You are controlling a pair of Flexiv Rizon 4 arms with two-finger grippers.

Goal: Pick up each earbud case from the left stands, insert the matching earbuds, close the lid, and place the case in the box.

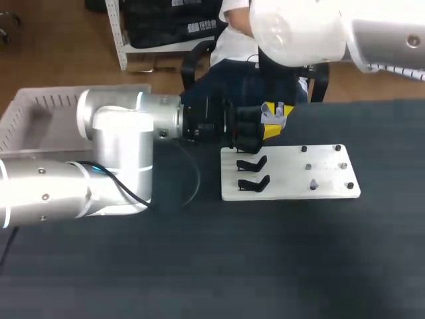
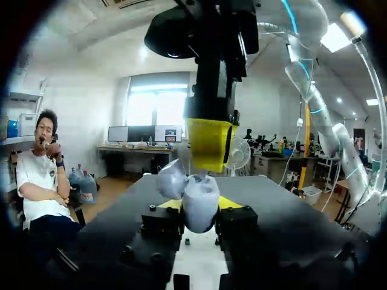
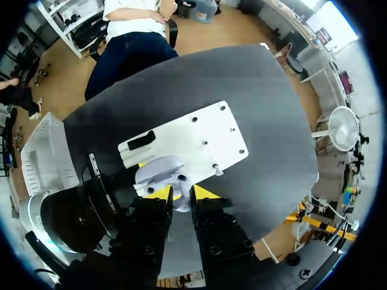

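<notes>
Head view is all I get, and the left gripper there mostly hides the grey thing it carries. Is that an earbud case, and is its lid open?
Observer: Yes. In the left wrist view the left gripper is shut on a pale earbud case, one finger on each side, and the lid is tipped open.
Operator: The right arm's body blocks my view. Where is the right gripper?
Observer: In the right wrist view the right gripper hangs straight above the open case, close over it. Something small and white shows at its tips, but I cannot tell whether it is an earbud.
</notes>
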